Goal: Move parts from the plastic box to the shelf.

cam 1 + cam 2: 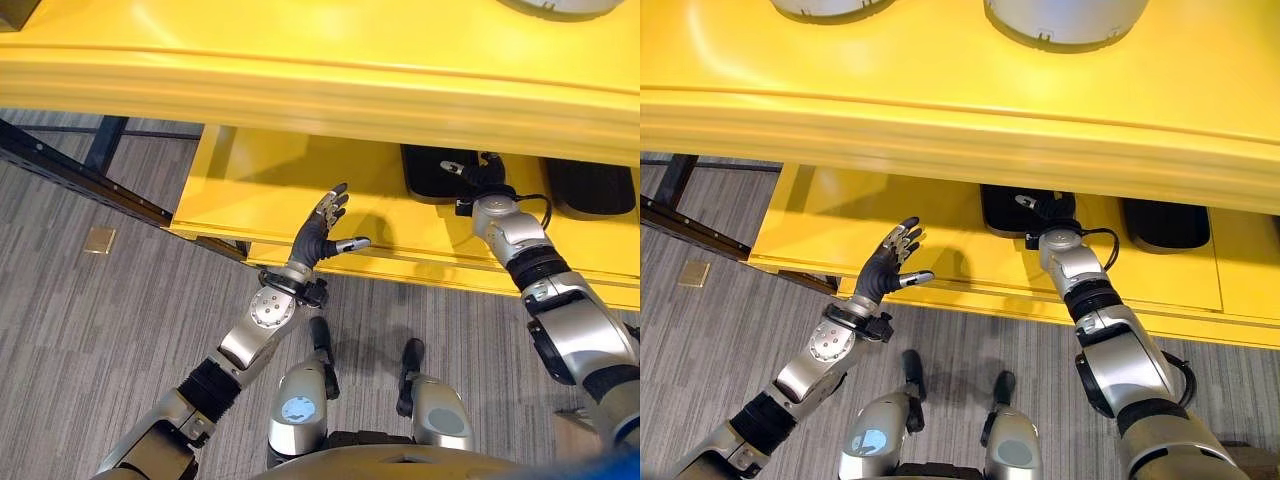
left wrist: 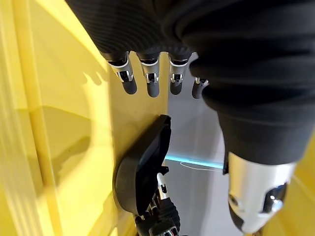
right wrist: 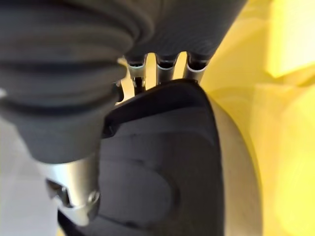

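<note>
A black moulded part (image 1: 428, 178) lies on the lower level of the yellow shelf (image 1: 260, 190). My right hand (image 1: 486, 178) reaches in under the upper level and is open at this part. In the right wrist view its fingers (image 3: 166, 64) are at the far edge of the part (image 3: 162, 167) and the thumb (image 3: 74, 191) sits at the near edge. My left hand (image 1: 318, 236) hovers open in front of the lower level, fingers spread and holding nothing. The left wrist view shows its straight fingers (image 2: 150, 83) and the same part (image 2: 140, 167) beyond them.
A second black part (image 1: 590, 190) rests further right on the lower level. Two pale round items (image 1: 1065, 20) stand on the upper level, whose thick front edge (image 1: 300, 85) overhangs the lower one. A dark metal frame (image 1: 80, 170) and a brass floor plate (image 1: 99, 239) are at left.
</note>
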